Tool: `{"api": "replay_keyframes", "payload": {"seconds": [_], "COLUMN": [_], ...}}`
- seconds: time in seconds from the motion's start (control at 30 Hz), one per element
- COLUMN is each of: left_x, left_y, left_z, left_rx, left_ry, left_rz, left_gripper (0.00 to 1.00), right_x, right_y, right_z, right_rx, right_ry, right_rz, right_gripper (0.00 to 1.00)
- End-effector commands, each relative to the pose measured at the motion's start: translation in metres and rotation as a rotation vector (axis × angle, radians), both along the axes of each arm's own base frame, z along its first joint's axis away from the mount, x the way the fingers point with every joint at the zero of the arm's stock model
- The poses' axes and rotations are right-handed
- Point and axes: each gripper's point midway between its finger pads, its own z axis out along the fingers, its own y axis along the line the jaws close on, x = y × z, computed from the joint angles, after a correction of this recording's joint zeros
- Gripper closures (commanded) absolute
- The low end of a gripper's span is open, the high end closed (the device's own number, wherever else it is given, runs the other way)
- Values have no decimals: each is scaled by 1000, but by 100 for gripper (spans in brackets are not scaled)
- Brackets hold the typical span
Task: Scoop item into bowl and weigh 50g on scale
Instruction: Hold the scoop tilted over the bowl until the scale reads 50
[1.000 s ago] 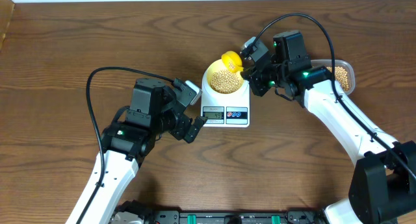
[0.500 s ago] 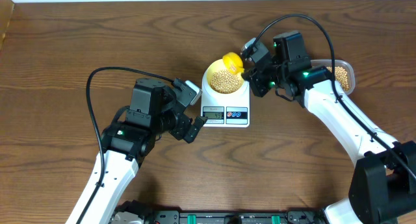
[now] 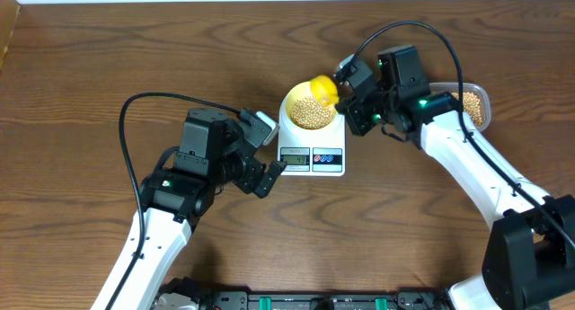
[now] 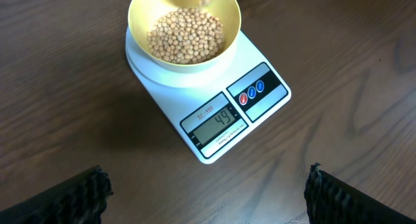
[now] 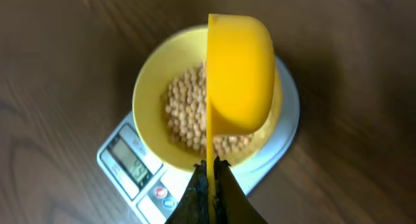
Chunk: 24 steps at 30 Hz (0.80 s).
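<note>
on the table (image 3: 90, 58): scale (image 4: 195, 146), display end toward the left end effector (image 4: 208, 195), fingers spread wide; reads 49, label sf-400. beans (image 4: 185, 36) in bowl (image 4: 138, 23) atop it. right end effector (image 5: 211, 178) pinched on yellow scoop (image 5: 239, 74), tipped sideways over bowl.

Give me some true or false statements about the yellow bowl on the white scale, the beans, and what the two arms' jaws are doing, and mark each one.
1. The small pale yellow round bowl sits on the white flat kitchen scale. True.
2. The scale's digital display reads 50. False: it reads 49.
3. The right jaws are shut on the handle of a yellow plastic scoop tipped over the bowl. True.
4. The left jaws grip the scale. False: they stand open, empty, apart from it.
5. Some small tan round beans lie scattered on the brown wooden table. False: none show there; they are in the bowl.
</note>
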Motion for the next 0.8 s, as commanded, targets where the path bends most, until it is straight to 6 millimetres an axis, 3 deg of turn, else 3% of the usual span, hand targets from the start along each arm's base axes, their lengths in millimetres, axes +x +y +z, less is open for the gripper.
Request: {"api": "replay_keyframes", "payload": {"seconds": [0.0, 0.77], "left_x": [1, 1], "left_y": [0, 0], "left_z": [4, 4], "left_rx": [-6, -5], "left_ry": [-11, -11], "left_rz": [-1, 0], "left_gripper": [2, 2], "right_x": [2, 10], "right_y": [-2, -2], "right_z": [1, 7], "right_rx": [-2, 13], "right_ry": [3, -34], "right_rz": [-12, -21], "right_gripper": [99, 99]}}
